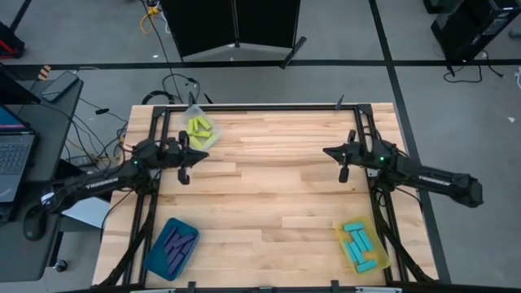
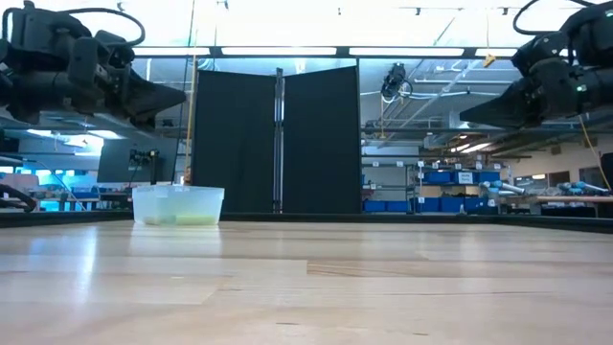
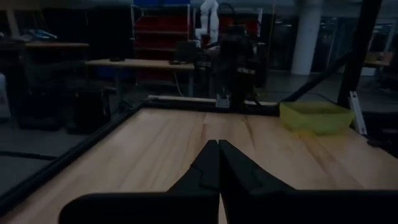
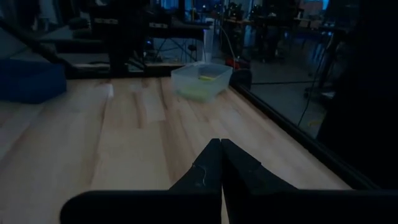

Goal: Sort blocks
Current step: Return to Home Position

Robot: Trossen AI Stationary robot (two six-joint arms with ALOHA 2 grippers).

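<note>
The left jaws and right jaws hang above the table [image 1: 269,187], facing each other. Homing should go best with a level retraction clear of the trays [image 3: 314,119]. Both jaws are clenched tip to tip, empty. Cyan blocks [image 1: 359,247] lie binned far ahead of the left jaws, green blocks [image 1: 200,128] ahead of the right jaws, purple blocks [image 1: 172,246] to their side.

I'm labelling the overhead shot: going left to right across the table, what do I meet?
Blue tray of purple blocks → left gripper, jaws shut → right gripper, jaws shut → yellow tray of cyan blocks. The clear tray overlaps the left gripper, so I leave it out.
</note>
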